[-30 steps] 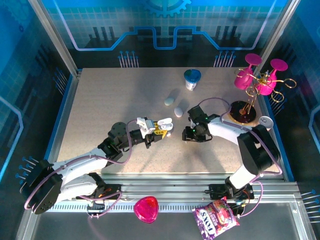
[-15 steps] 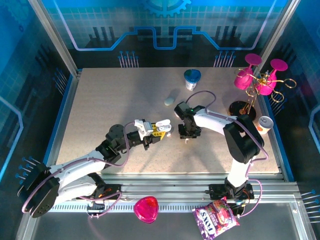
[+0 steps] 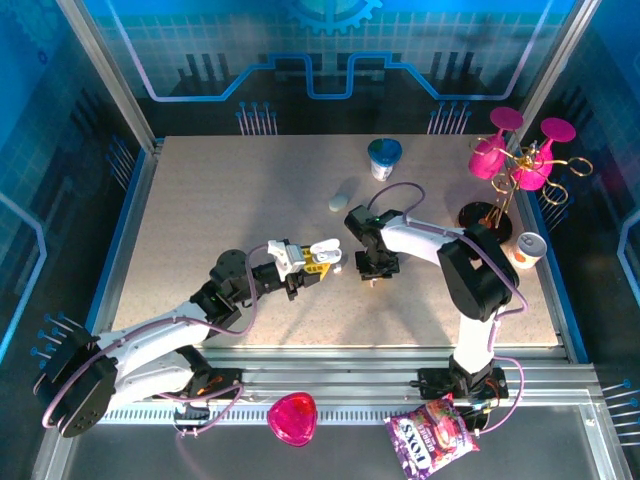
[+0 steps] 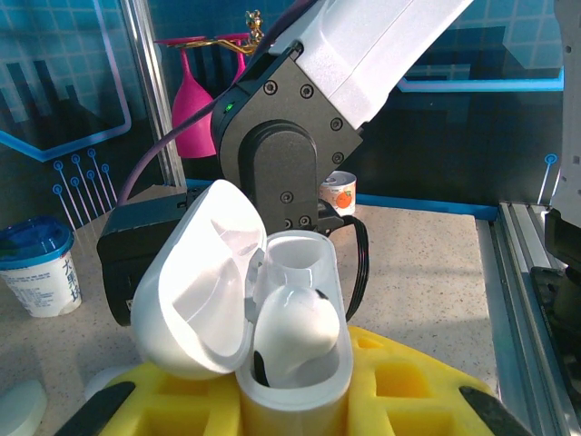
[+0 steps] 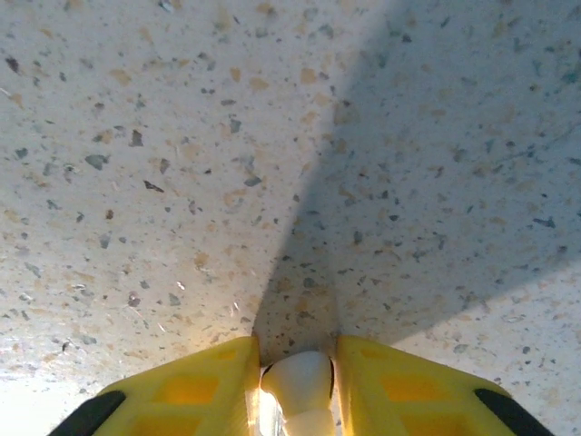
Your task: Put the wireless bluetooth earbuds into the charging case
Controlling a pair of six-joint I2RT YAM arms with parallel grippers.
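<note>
My left gripper [image 3: 322, 256] is clamped on the charging case [image 4: 295, 381], which stands with its lid hinged open and a seated earbud [image 4: 298, 329] in its well. My right gripper [image 5: 295, 381] pinches another earbud [image 5: 300, 372] between yellow fingers. It points down at the speckled worktop [image 5: 136, 136], near the case.

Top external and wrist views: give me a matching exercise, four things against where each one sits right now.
Things
1. charging case
2. earbud
3. yogurt cup
4. pink heart-shaped object

Places
A. on the near rail
B. pinched in the jaws of the right gripper
C. lid open, in the jaws of the left gripper
D. standing at the far side of the table

Pairs: 1-C, 2-B, 3-D, 4-A
</note>
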